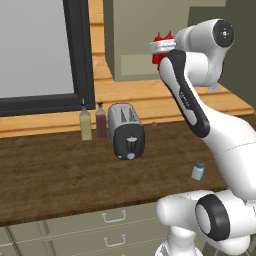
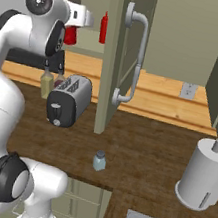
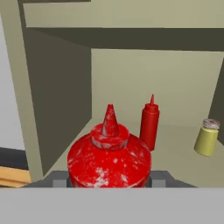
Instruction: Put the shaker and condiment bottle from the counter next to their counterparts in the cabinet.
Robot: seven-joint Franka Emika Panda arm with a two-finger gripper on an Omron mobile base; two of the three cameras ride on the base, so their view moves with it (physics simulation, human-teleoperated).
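Dark wood-grain counter (image 1: 60, 175) runs beneath an olive-khaki wall cabinet (image 1: 130, 35) in a rendered kitchen; no brand, label or writing can be read on any of the items. The stout red condiment bottle (image 3: 109, 159) sits directly in the pincer (image 3: 109, 181), its pointed nozzle upright, raised at the mouth of the cabinet. In the left base view the bottle (image 1: 161, 50) shows as a red shape just behind the white wrist, level with the cabinet's shelf. The pincer is part closed around the bottle's wide body, pinching it from both sides; its finger tips show on either side of the bottle in the hand view. Ahead of it on the cabinet shelf (image 3: 175, 157) stand the tall slim red bottle (image 3: 149, 124) and, well to its right, the yellowish-green shaker (image 3: 207, 138) with a grey cap. The held bottle is near the slim one but apart from it. Down on the counter, the small pale blue-grey shaker (image 2: 99, 160) stands upright near the front edge, well apart from the toaster (image 2: 68, 100). An olive bottle (image 1: 86, 124) and a dark brown bottle (image 1: 101, 121) stand side by side against the wall just left of the toaster. A roll of white paper towels on a holder sits further right on the counter.
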